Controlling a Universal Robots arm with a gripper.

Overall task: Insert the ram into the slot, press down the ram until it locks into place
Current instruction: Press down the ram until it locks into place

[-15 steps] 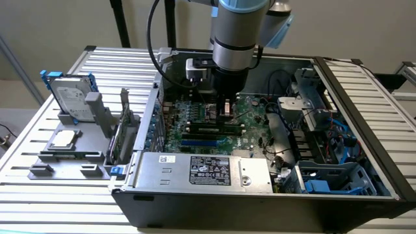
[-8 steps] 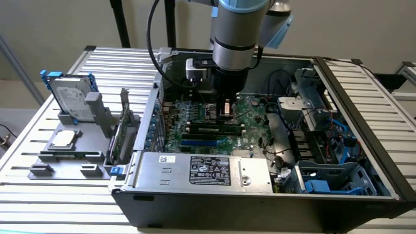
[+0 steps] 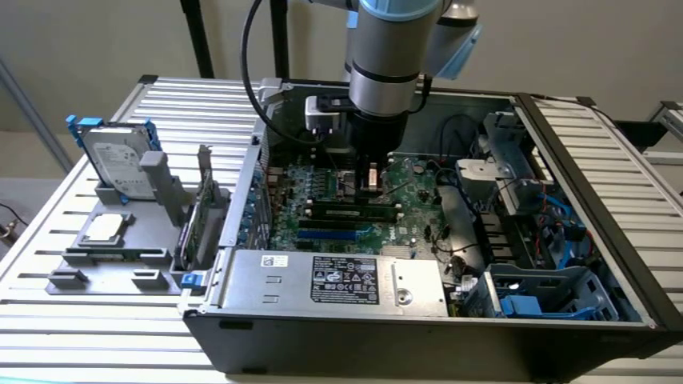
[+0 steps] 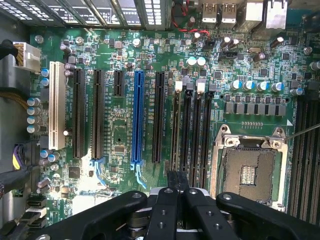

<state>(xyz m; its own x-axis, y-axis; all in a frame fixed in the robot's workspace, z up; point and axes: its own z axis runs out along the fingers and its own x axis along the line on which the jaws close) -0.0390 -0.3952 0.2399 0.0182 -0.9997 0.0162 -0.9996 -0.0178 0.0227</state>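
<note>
Over the motherboard [image 4: 125, 130], the gripper [image 4: 178, 192] is shut on nothing. The slot [image 4: 186, 127] is just beyond the fingertips.

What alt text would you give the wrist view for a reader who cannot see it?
The gripper, fingers shut, hangs over a green motherboard above a group of parallel black memory slots. A blue slot, black expansion slots and a white one lie on one side, and an empty processor socket on the other.
</note>
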